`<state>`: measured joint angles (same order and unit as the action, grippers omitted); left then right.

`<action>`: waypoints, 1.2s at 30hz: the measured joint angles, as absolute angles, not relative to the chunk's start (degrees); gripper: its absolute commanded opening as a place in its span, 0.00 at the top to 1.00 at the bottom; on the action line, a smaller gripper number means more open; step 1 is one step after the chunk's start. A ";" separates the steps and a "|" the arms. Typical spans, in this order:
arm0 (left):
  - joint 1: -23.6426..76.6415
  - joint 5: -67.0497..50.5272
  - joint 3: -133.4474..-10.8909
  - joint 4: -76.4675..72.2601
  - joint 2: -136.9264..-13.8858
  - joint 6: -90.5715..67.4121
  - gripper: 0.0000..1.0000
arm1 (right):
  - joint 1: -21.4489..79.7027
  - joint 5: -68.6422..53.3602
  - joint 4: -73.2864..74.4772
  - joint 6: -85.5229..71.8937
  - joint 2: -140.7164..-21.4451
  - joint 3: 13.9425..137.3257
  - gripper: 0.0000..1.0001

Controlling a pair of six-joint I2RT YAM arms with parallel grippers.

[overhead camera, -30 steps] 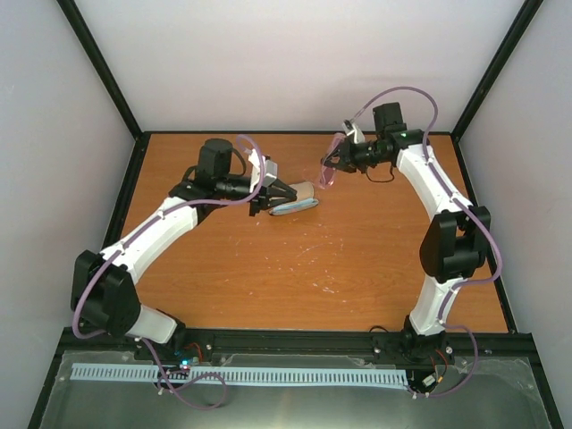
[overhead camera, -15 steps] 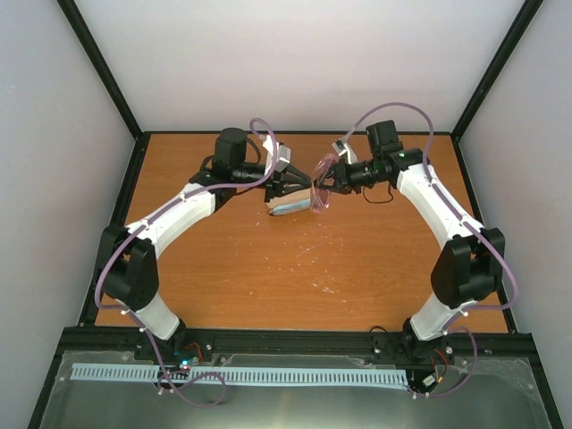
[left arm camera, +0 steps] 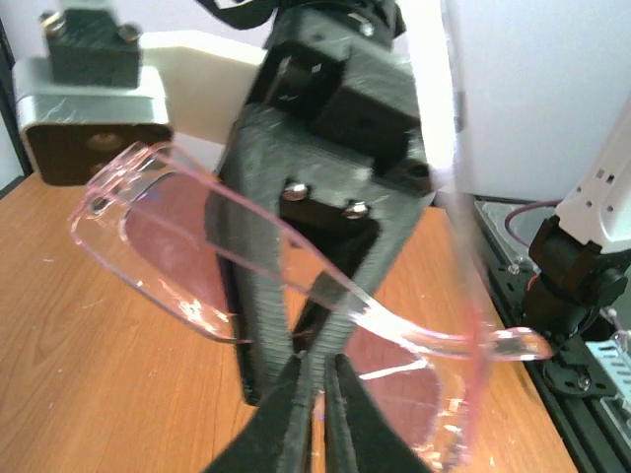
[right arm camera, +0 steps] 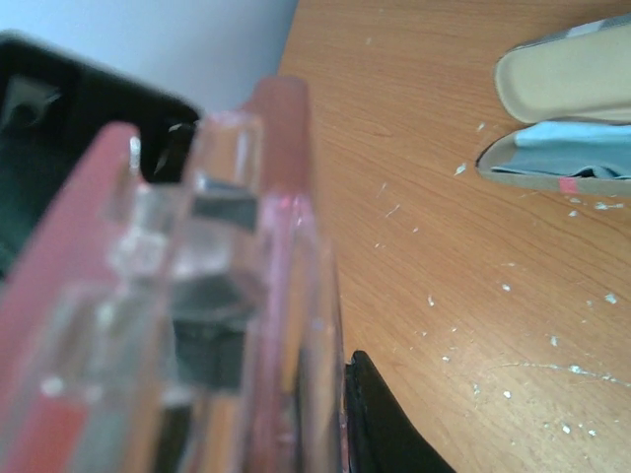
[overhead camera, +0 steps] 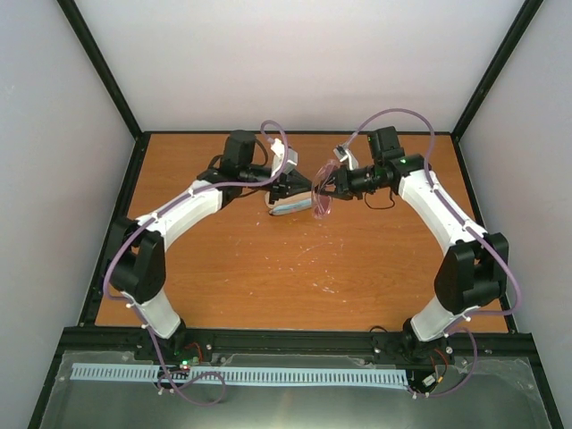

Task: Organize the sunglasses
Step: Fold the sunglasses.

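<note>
**A:** Pinkish-red, translucent, thin-framed sunglasses (overhead camera: 323,195): position, for the record?

**B:** Off the orange-brown wooden table (overhead camera: 268,268). They hang in the air between the two arms, over the strip along its far edge, roughly midway between its left and right edges.

**A:** Who has them?

**B:** The right gripper (overhead camera: 329,185). Its jaws are clamped on the frame. In its own wrist view the pink plastic fills most of the picture, blurred.

**A:** And the left gripper (left arm camera: 314,379)?

**B:** Fingers drawn together to a sliver, tips up against the frame at the bridge, between the two pink-tinted lenses. I cannot tell whether they nip the plastic or only touch it.

**A:** Attitude of the glasses?

**B:** Tilted, with one slender temple arm unfolded.

**A:** Anything else on the table?

**B:** A tan oval case (overhead camera: 288,207) with pale blue lining. It lies open on the wood just beside the glasses, on the left arm's side. Pale specks and scratches mark the wood nearer the middle.
</note>
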<state>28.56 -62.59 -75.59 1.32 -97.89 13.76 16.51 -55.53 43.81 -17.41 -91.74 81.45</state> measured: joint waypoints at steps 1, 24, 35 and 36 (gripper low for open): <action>28.51 -62.33 -75.59 2.61 -97.47 14.76 1.00 | 16.40 -55.02 43.66 -17.69 -92.14 81.32 0.89; 28.73 -67.64 -73.17 4.43 -93.21 17.02 0.99 | 17.39 -55.20 43.64 -16.56 -96.73 84.20 0.89; 29.39 -70.30 -77.45 -3.92 -99.81 10.70 0.98 | 17.34 -55.96 43.33 -16.78 -89.78 79.09 0.87; 29.39 -70.15 -77.58 -4.05 -99.96 10.57 0.97 | 17.39 -55.59 43.75 -16.69 -89.78 78.89 0.87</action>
